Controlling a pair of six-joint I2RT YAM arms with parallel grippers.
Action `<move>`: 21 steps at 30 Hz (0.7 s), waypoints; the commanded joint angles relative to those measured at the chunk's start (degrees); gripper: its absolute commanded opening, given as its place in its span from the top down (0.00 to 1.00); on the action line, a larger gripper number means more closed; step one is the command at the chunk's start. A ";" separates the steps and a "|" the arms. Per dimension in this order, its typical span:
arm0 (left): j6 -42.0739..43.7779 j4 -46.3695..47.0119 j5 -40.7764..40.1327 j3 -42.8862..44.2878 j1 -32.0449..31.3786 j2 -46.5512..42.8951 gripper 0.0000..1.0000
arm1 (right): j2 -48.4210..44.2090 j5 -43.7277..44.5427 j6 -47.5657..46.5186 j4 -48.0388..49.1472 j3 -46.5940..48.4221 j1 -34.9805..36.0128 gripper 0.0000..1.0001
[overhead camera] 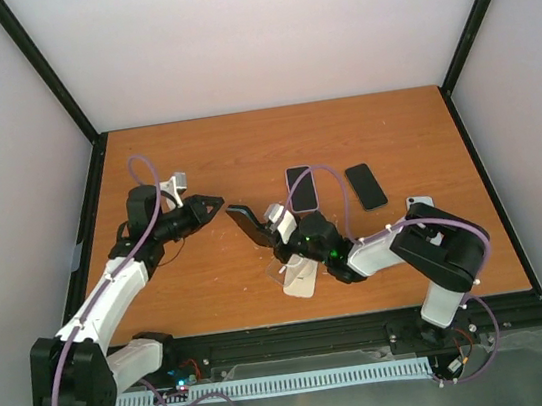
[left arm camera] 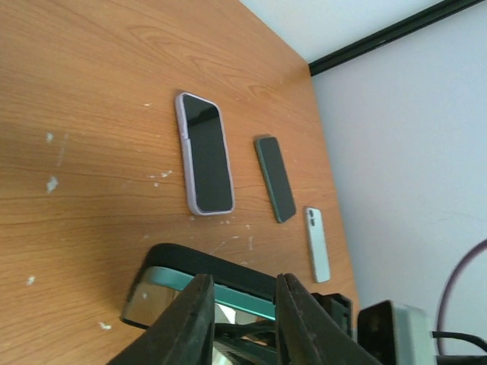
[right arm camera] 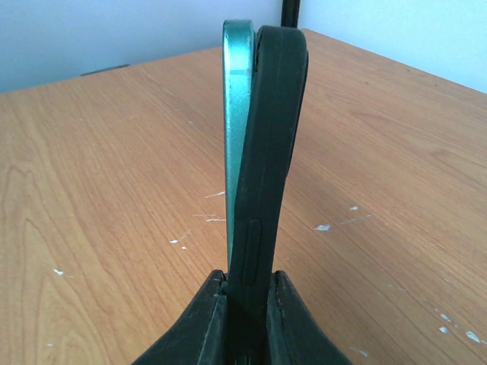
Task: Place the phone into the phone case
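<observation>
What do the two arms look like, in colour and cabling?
Left arm and right arm: white links, black joints, a purple cable looping along each. The jaws are black and tapered. A green light glows on the right one.

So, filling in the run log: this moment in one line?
right fingers: clamped on black case | teal phone: partly seated | left fingers: apart, empty
</observation>
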 commanded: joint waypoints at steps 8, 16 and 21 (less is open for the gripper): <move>-0.14 8.34 8.44 -1.01 -0.29 1.52 0.99 | 1.45 4.51 -1.42 8.75 -0.23 0.87 0.93; -0.40 10.16 10.26 -0.82 -0.29 4.43 1.00 | 1.54 4.67 -1.14 8.96 -0.76 0.87 0.92; -0.64 10.72 10.28 -0.58 -0.38 5.27 1.00 | 2.25 4.88 -0.93 9.24 -0.67 0.88 0.91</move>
